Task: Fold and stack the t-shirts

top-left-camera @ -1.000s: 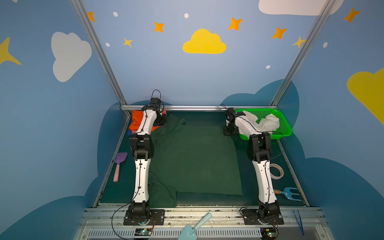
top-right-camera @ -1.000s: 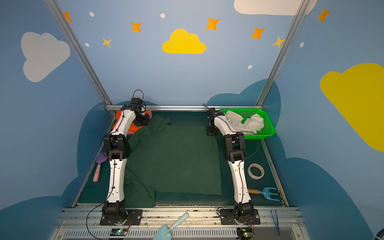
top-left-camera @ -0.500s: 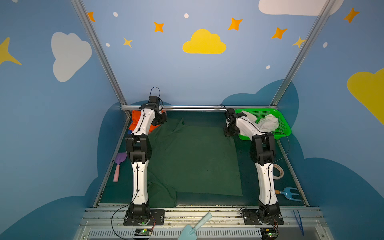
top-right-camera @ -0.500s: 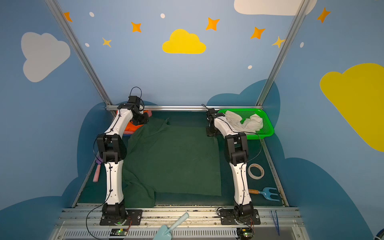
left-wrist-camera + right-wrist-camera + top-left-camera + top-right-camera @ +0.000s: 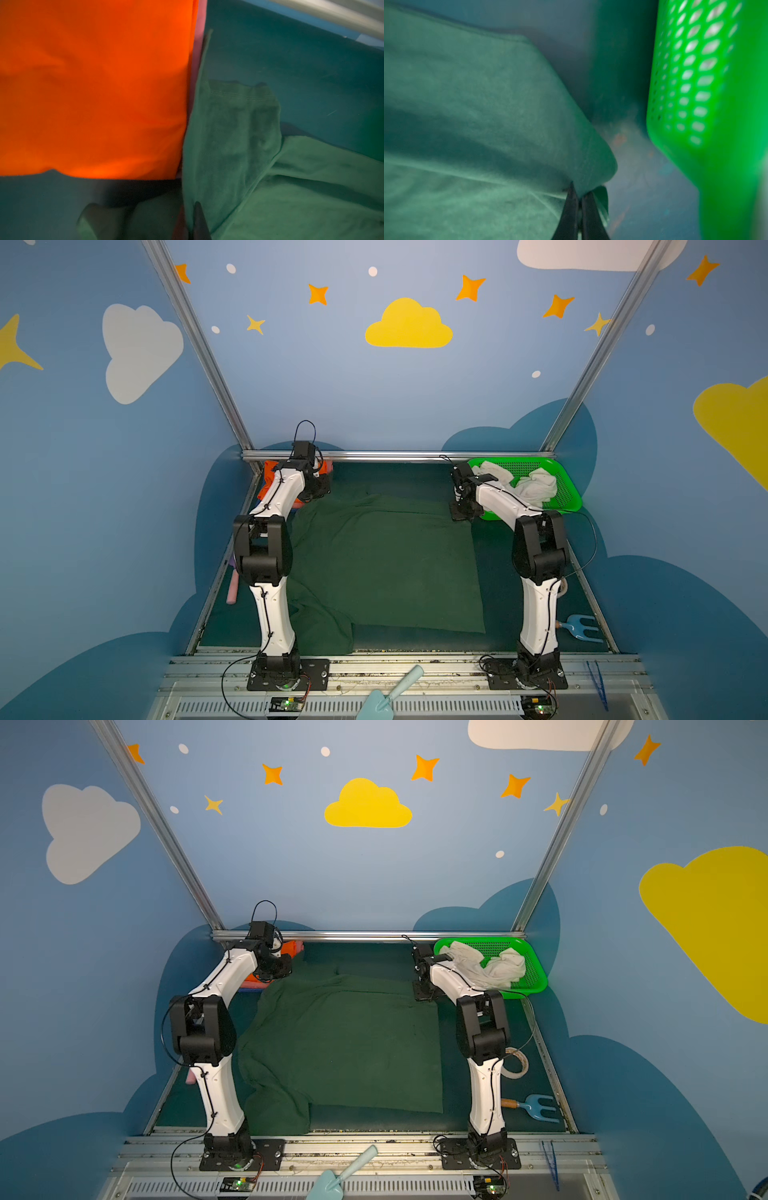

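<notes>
Fold step in hand: left gripper and right gripper each pinched shut on a corner of the plain dark green cloth t-shirt, which lies spread between and behind them; next, by judgement, both corners must travel evenly back over the cloth
</notes>
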Controlling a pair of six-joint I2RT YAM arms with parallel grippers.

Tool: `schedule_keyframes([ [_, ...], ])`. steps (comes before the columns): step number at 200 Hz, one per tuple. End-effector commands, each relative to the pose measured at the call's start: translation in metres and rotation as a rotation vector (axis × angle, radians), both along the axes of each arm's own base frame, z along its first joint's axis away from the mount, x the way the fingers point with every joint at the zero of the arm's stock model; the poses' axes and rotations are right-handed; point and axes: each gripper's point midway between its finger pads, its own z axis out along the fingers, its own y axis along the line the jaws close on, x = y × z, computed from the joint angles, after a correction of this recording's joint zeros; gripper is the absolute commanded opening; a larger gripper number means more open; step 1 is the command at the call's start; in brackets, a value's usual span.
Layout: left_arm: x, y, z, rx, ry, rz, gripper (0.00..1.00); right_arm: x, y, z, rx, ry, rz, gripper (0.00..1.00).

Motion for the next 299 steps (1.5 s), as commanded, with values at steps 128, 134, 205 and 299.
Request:
schedule_keyframes([
  [128,-0.064,0.048,-0.008,0.148,0.056,0.216,0.52,-0.064,-0.015,0.020,-0.081,-0.004,-0.002,0.52],
  [134,-0.062,0.048,-0.003,0.145,0.043,0.219,0.55,-0.061,-0.014,0.024,-0.066,-0.014,-0.002,0.53],
  [205,0.002,0.026,0.015,0.062,-0.024,0.121,0.67,-0.017,-0.001,0.017,0.136,0.005,-0.053,0.54],
  [299,0.065,-0.002,-0.028,-0.010,0.001,0.042,0.67,-0.001,-0.008,-0.012,0.330,0.054,-0.197,0.58],
])
